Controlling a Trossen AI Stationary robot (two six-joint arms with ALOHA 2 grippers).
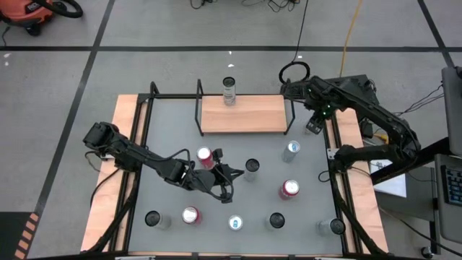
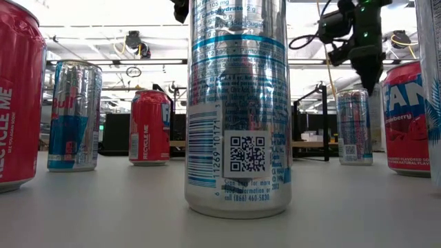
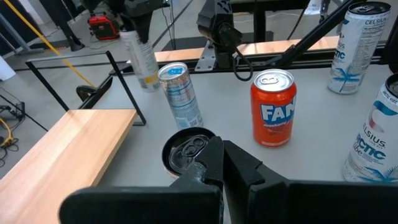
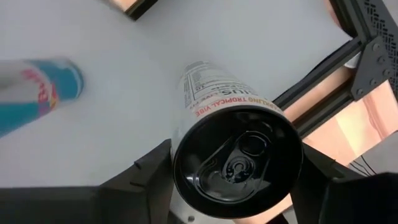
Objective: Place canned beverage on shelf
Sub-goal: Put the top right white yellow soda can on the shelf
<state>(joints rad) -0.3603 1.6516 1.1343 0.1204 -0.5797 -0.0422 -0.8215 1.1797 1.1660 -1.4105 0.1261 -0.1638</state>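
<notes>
The shelf [image 1: 249, 117], a light-wood board with black rod frames, stands at the table's far middle. A silver can [image 1: 229, 92] stands upright on the board's far edge. My right gripper [image 1: 312, 124] is by the table's right rail, right of the shelf, shut on a white can with a black top [image 4: 236, 158]. My left gripper [image 1: 232, 175] is shut at mid-table, close beside a black-topped can [image 3: 186, 149] that stands on the table. I cannot tell whether it touches that can. My right gripper pinches the white can's upper wall just below the rim [image 4: 180, 186] between its two fingers, one on each side. The fingers [image 4: 146, 171] lie across the can. The can's top faces the wrist, and its body reaches away toward the grey table.
Several cans stand about the table: a red one [image 1: 204, 155] by my left gripper, a Red Bull [image 1: 291, 149], a Fanta [image 1: 289, 189], and a row near the front edge [image 1: 235, 222]. Black frame rails [image 1: 333, 180] run along the table's sides.
</notes>
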